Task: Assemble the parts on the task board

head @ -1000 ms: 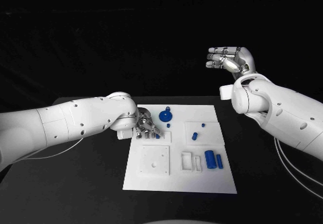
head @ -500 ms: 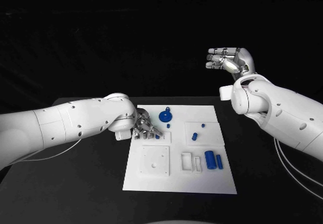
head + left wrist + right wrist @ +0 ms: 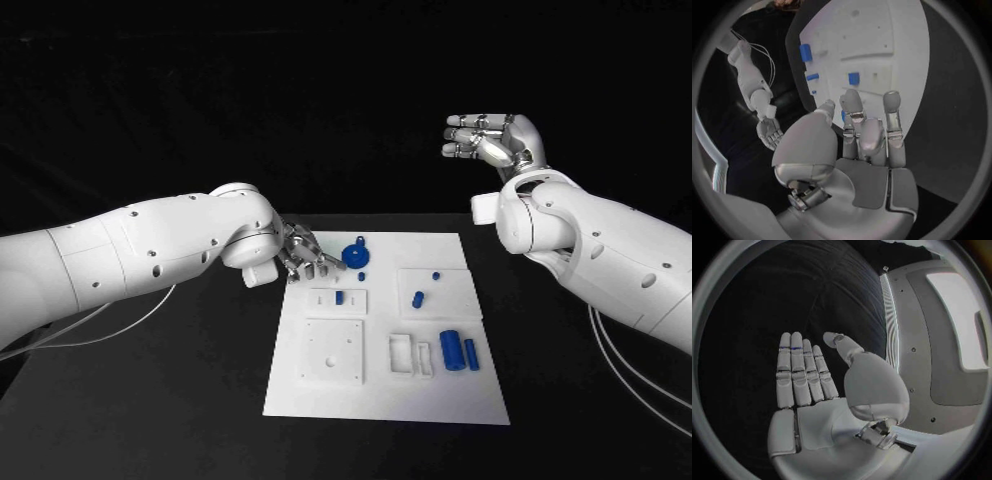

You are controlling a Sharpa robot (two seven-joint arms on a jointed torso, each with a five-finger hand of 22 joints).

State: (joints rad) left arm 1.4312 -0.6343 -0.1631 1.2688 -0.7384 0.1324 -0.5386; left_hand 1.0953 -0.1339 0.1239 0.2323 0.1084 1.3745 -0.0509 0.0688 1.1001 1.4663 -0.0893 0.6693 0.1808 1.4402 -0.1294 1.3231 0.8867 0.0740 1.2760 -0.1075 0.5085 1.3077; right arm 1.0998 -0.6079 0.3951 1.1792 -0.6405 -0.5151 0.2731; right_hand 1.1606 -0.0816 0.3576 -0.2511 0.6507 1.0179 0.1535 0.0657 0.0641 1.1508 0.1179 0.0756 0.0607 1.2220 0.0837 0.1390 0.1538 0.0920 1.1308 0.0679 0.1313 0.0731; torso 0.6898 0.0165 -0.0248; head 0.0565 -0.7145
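The white task board (image 3: 387, 395) lies in the middle of the black table. My left hand (image 3: 302, 258) hovers just off the board's far left corner with its fingers spread and nothing in them; the left wrist view shows the same hand (image 3: 870, 145) above the board (image 3: 879, 45). A small blue peg (image 3: 340, 297) stands in the little raised plate close to those fingers. A round blue knobbed part (image 3: 358, 250) sits beside the hand. My right hand (image 3: 488, 140) is raised high beyond the board, its palm (image 3: 811, 390) flat and bare.
Further blue parts lie on the board: a short peg (image 3: 417, 297), a tiny one (image 3: 434, 270) and two cylinders (image 3: 451, 348) at the right. A square white plate with a hole (image 3: 332, 350) and white slot frames (image 3: 400, 350) sit near the front.
My left hand has moved a little up and away from above the little raised plate, with the small blue peg still standing there. My right hand has stayed as it was.
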